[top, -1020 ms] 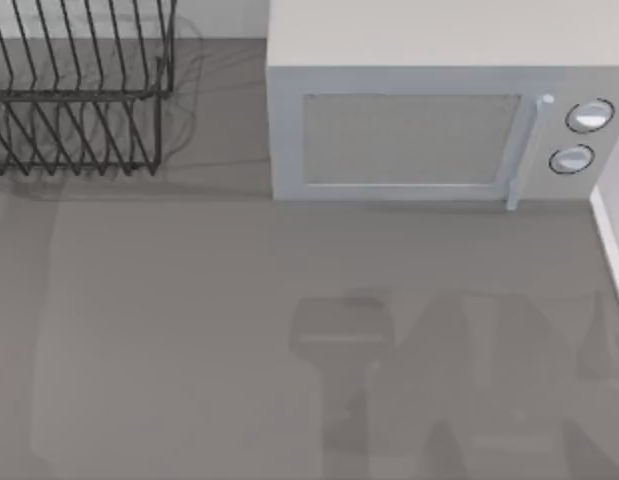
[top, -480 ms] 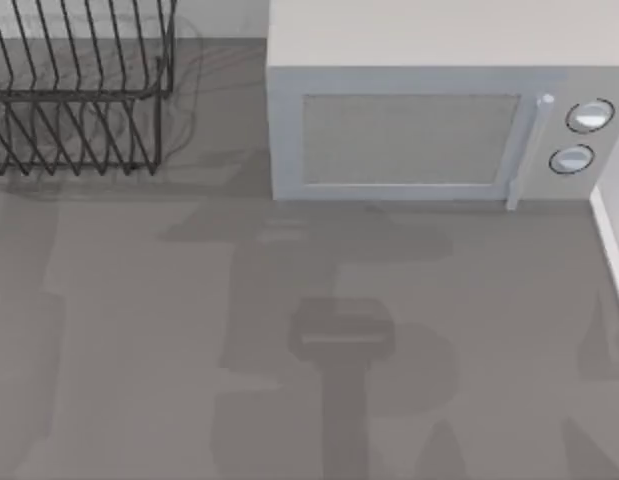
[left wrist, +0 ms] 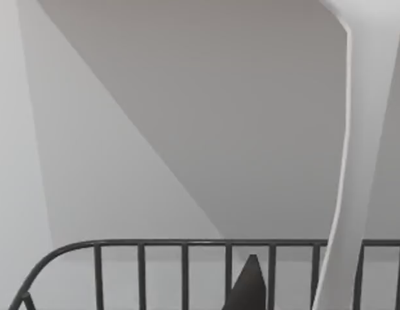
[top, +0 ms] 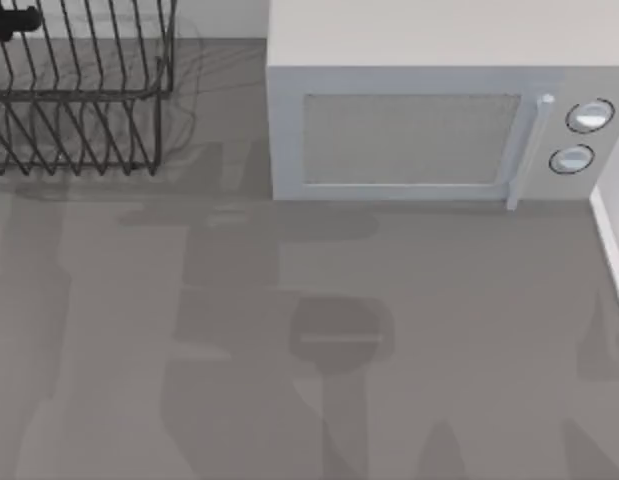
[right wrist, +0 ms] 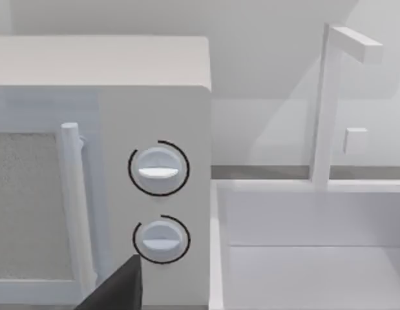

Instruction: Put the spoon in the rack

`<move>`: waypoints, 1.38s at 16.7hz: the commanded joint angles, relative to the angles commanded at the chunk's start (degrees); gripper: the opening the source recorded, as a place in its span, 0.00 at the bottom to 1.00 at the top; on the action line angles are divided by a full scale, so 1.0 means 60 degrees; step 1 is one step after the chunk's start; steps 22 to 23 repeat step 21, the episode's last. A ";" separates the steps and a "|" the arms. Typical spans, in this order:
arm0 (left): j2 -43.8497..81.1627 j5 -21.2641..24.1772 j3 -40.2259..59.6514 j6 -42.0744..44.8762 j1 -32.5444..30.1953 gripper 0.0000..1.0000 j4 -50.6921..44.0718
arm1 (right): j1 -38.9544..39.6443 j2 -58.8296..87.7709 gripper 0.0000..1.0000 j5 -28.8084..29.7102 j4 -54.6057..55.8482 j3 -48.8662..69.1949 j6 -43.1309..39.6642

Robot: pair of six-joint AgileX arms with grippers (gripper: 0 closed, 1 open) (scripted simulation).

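The black wire rack [top: 79,95] stands at the table's back left. A dark part of my left gripper [top: 11,20] reaches over the rack's far left end. In the left wrist view the slim white spoon [left wrist: 355,161] hangs in the air just above the rack's top rail [left wrist: 187,244], held by the left gripper, with one dark fingertip [left wrist: 249,284] beside it. The spoon's knob end is hidden. My right gripper [right wrist: 119,289] shows as a dark tip in front of the microwave's knobs.
A grey microwave [top: 429,100] with a handle and two knobs [right wrist: 159,169] fills the back middle and right. A white sink [right wrist: 303,245] with a faucet [right wrist: 329,103] lies to its right. Arm shadows fall across the grey table [top: 469,300].
A dark part of the left gripper has come into the top view's upper left corner over the rack. The arm shadows on the table have shifted left and toward the back.
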 joint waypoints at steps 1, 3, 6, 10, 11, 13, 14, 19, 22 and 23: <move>0.0000 0.0000 0.0000 0.0000 0.0000 0.00 0.0000 | 0.0000 0.0000 1.00 0.0000 0.0000 0.0000 0.0000; 0.0000 0.0000 0.0000 0.0000 0.0000 0.08 0.0000 | 0.0000 0.0000 1.00 0.0000 0.0000 0.0000 0.0000; 0.0000 0.0000 0.0000 0.0000 0.0000 0.30 0.0000 | 0.0000 0.0000 1.00 0.0000 0.0000 0.0000 0.0000; 0.0000 0.0000 0.0000 0.0000 0.0000 0.60 0.0000 | 0.0000 0.0000 1.00 0.0000 0.0000 0.0000 0.0000; 0.0000 0.0000 0.0000 0.0000 0.0000 0.68 0.0000 | 0.0000 0.0000 1.00 0.0000 0.0000 0.0000 0.0000; 0.0000 0.0000 0.0000 0.0000 0.0000 0.83 0.0000 | 0.0000 0.0000 1.00 0.0000 0.0000 0.0000 0.0000; 0.0000 0.0000 0.0000 0.0000 0.0000 0.90 0.0000 | 0.0000 0.0000 1.00 0.0000 0.0000 0.0000 0.0000; 0.0000 0.0000 0.0000 0.0000 0.0000 1.00 0.0000 | 0.0000 0.0000 1.00 0.0000 0.0000 0.0000 0.0000; 0.0000 0.0000 0.0000 0.0000 0.0000 1.00 0.0000 | 0.0000 0.0000 1.00 0.0000 0.0000 0.0000 0.0000; 0.0000 0.0000 0.0000 0.0000 0.0000 1.00 0.0000 | 0.0000 0.0000 1.00 0.0000 0.0000 0.0000 0.0000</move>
